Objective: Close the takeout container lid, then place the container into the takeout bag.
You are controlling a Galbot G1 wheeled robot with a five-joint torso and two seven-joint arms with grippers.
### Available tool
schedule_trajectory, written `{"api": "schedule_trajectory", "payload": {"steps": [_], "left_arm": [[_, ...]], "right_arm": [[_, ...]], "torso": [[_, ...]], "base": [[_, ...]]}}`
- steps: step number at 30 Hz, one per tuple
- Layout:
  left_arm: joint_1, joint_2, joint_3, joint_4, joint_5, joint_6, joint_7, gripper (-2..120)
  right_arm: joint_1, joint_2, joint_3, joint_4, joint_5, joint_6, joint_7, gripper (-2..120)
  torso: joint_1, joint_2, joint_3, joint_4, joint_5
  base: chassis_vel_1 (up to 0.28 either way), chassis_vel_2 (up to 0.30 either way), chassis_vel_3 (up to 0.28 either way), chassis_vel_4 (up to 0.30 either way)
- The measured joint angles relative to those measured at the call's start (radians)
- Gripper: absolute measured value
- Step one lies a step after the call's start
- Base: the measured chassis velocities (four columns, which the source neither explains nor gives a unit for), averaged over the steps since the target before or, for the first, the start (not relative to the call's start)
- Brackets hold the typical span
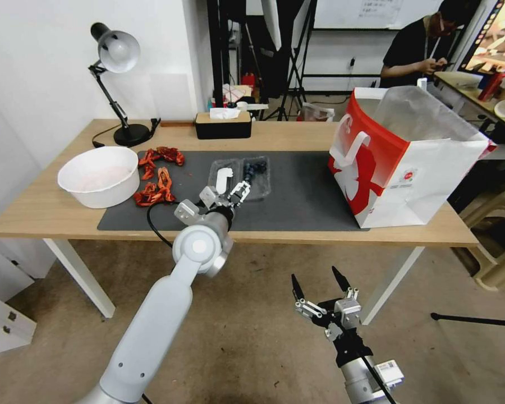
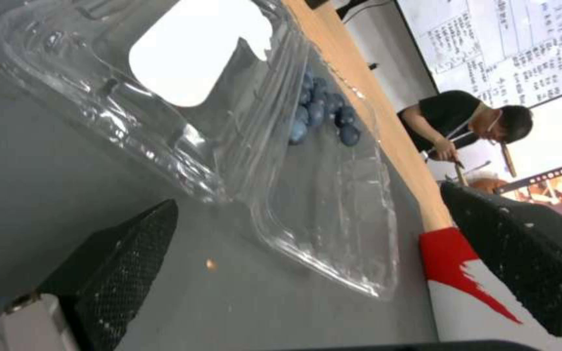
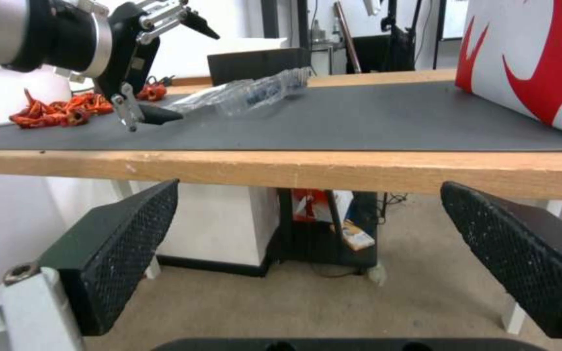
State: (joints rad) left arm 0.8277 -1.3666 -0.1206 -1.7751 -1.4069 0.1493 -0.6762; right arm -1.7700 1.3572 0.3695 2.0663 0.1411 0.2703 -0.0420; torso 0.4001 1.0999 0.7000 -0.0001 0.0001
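Reaching low over the mat, left hand (image 1: 229,196) spread open just short of the takeout container (image 1: 242,177)

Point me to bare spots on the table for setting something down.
Widest free patch: the dark mat between the takeout container and the takeout bag. Bare wood also lies behind the mat, between the tissue box and the bag. It is crowded on the left: white bowl, red scraps, lamp, and the open left gripper at the container.
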Motion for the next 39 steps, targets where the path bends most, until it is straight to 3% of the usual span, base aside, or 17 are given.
{"api": "schedule_trajectory", "payload": {"steps": [24, 26, 31, 33, 39], "left_arm": [[-0.026, -0.02, -0.017, 0.072, -0.004, -0.026, 0.039, 100], [-0.01, -0.02, -0.021, 0.061, 0.0, -0.065, 0.103, 100], [0.006, -0.018, -0.02, 0.046, 0.027, -0.111, 0.168, 100], [0.019, -0.014, -0.019, 0.035, 0.069, -0.15, 0.232, 100], [0.022, -0.007, -0.016, 0.028, 0.11, -0.173, 0.3, 100]], "right_arm": [[-0.013, -0.005, 0.003, -0.004, -0.002, 0.012, 0.001, 100], [-0.013, -0.004, 0.004, -0.006, -0.004, 0.013, 0.001, 100], [-0.013, -0.001, 0.001, -0.009, -0.008, 0.015, 0.001, 100], [-0.014, 0.004, -0.006, -0.012, -0.018, 0.018, 0.001, 100], [-0.016, 0.007, -0.01, -0.013, -0.026, 0.02, 0.001, 100]], "torso": [[0.0, 0.0, 0.0, 0.0, -0.0003], [0.0, 0.0, 0.0, 0.0001, -0.0003], [0.0, 0.0, 0.0, 0.0001, -0.0002], [0.0, 0.0, 0.0, 0.0001, -0.0002], [0.0, 0.0, 0.0, 0.0001, -0.0002]], "base": [[0.0, 0.0, 0.0, 0.0], [0.0, 0.0, 0.0, 0.0], [0.0, 0.0, 0.0, 0.0], [0.0, 0.0, 0.0, 0.0], [0.0, 0.0, 0.0, 0.0]]}}
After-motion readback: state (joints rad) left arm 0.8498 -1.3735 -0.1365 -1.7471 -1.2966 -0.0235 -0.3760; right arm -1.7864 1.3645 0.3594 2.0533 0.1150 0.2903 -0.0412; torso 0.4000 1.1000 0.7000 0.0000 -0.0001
